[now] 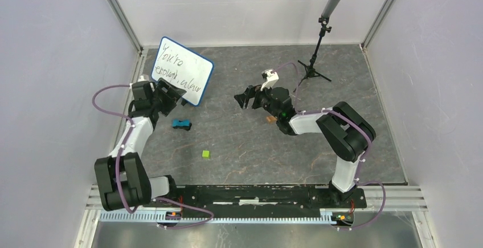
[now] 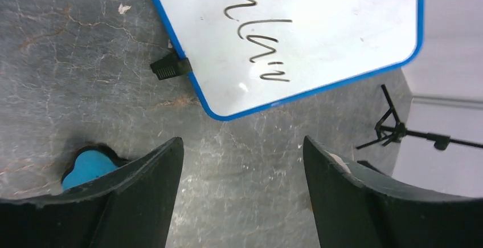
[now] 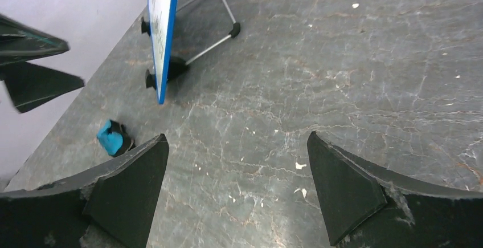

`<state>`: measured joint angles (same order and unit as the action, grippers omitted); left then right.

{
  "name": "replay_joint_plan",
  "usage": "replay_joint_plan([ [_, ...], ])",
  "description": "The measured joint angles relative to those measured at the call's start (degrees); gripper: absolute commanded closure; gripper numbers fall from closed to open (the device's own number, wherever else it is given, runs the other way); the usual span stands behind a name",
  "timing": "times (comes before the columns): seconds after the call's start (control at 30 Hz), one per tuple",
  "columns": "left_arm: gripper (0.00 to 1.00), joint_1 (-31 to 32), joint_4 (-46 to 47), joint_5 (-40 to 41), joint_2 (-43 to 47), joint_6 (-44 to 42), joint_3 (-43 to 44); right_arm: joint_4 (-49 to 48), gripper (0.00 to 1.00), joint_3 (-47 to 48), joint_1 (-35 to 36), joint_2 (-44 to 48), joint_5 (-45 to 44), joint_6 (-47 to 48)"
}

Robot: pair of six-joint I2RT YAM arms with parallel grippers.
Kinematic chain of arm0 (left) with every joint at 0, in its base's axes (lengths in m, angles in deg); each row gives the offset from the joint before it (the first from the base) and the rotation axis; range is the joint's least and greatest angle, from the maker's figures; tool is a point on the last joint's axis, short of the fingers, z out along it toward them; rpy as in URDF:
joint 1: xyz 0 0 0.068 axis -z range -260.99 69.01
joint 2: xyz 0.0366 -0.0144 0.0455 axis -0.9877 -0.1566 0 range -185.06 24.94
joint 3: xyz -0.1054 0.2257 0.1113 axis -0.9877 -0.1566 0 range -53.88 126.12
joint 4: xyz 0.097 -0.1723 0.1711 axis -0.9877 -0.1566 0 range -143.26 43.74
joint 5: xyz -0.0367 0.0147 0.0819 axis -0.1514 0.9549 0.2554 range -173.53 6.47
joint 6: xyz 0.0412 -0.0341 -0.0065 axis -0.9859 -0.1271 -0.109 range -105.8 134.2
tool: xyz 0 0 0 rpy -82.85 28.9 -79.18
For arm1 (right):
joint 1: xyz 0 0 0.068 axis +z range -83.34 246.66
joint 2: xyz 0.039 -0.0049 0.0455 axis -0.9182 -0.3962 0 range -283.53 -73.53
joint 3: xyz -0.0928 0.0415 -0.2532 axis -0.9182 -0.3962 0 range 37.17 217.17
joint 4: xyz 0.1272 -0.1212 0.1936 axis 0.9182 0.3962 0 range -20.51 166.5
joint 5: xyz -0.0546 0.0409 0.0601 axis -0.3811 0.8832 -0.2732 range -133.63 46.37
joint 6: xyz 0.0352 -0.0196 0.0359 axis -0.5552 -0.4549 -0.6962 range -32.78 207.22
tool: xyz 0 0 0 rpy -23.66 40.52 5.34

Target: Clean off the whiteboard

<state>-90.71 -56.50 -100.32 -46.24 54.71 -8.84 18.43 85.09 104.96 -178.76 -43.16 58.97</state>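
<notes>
1. Looking over the table first, I see no box, tray or bin anywhere on it, so nothing needs emptying or filling.
2. At the far left corner the whiteboard stands propped up at a tilt on small black feet, with a thin wire leg behind it. Black handwriting covers its face, so none of the erasing is done.
3. Well off to the far right is a microphone stand, out of my way.
4. My left gripper hangs just in front of the board's lower right corner. Its jaws are spread and hold nothing.
5. My right gripper is mid-table, well apart from the board, also spread wide and empty.
6. A little nearer to me than the left gripper lies the blue eraser, which I judge to be the thing to fetch now.
   - I want the left jaws brought down squarely over it and closed across its narrow sides.
   - I cannot tell which face is the wiping pad.
   - Later, wiping lightly matters, since the propped board looks easy to tip, and the right arm could steady its edge.
7. Smallest is a green block, toward the front, left of the middle, which plays no part.
</notes>
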Motion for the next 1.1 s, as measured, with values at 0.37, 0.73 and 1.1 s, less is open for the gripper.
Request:
replay_joint_plan([
  [0.37,0.55,-0.28,21.14,2.73,-15.04,5.81,-6.03,1.66,0.03,-0.17,-8.46,-0.87,13.40,0.15],
  [0.73,0.55,-0.35,27.89,6.40,-22.21,5.79,-5.31,0.87,0.02,0.70,-11.56,-2.84,19.19,0.02],
  [1.1,0.70,-0.85,31.12,3.56,-26.08,5.92,-4.74,0.46,0.03,-0.07,-11.93,-2.84,20.28,0.02],
])
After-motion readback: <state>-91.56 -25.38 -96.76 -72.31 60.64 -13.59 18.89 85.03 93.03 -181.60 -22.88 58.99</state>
